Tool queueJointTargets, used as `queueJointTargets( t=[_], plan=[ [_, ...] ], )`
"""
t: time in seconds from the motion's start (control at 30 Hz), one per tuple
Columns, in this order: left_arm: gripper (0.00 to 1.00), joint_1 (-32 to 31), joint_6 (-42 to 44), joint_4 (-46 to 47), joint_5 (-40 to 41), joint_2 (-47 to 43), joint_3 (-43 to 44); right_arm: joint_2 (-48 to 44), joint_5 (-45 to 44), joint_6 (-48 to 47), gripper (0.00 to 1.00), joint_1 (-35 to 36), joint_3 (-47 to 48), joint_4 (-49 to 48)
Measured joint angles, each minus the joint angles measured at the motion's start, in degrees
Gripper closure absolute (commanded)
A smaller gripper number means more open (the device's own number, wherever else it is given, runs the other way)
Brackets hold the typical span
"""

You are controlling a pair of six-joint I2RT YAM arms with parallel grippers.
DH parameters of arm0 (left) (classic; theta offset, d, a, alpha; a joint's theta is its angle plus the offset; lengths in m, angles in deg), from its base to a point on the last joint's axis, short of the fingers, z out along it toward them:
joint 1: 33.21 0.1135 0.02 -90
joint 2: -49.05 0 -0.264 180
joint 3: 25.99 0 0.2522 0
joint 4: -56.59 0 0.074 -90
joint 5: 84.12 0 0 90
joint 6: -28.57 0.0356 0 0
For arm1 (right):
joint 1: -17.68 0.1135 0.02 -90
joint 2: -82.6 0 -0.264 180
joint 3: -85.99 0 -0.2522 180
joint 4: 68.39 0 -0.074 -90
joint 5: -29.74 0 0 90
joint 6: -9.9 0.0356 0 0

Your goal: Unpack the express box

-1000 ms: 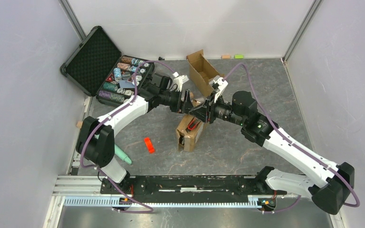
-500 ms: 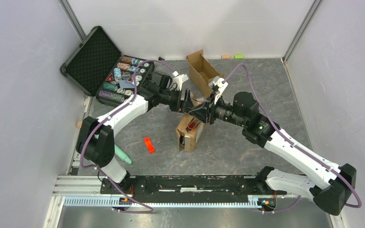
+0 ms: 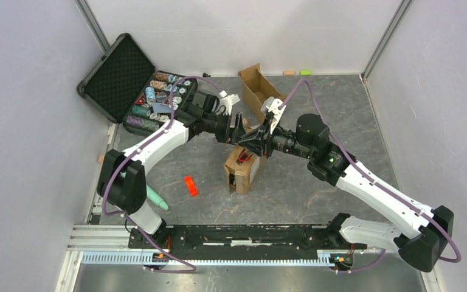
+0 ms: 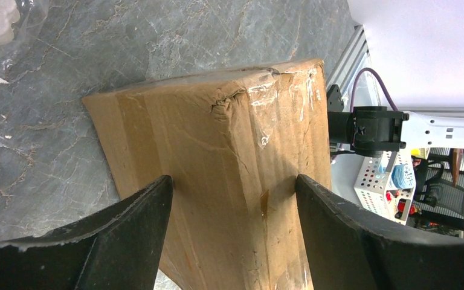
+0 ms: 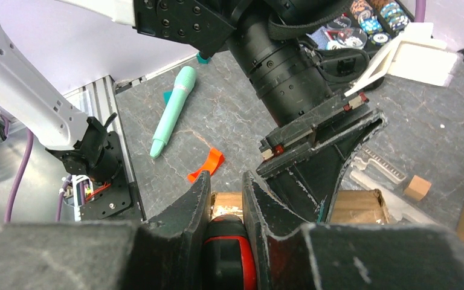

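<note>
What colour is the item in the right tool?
The item is black with a red band; right wrist view shows it best, in the right tool.

A grey, marble-patterned surface enclosed by pale walls, with a brown cardboard express box lying near its middle and a small orange-red piece just to the box's left. A mint-green handled tool lies near the front left. An open black case holding rows of coloured chips sits in the far left corner, a longer open cardboard box with raised flaps sits toward the far edge, and a small tan block and a small green block lie close together against the far wall.
</note>
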Motion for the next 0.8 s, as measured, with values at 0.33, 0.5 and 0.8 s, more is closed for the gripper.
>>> queueJointTargets(
  t=[0.33,0.5,0.8],
  plan=[
    [0.20,0.2,0.3,-0.6,0.0,0.0,0.5,1.5,4.2,-1.9,1.00,0.0,1.8,0.2],
    [0.20,0.2,0.3,-0.6,-0.1,0.0,0.5,1.5,6.0,-2.1,1.00,0.2,1.8,0.7],
    [0.20,0.2,0.3,-0.6,-0.1,0.0,0.5,1.5,6.5,-2.7,1.00,0.4,1.8,2.0]
  ],
)
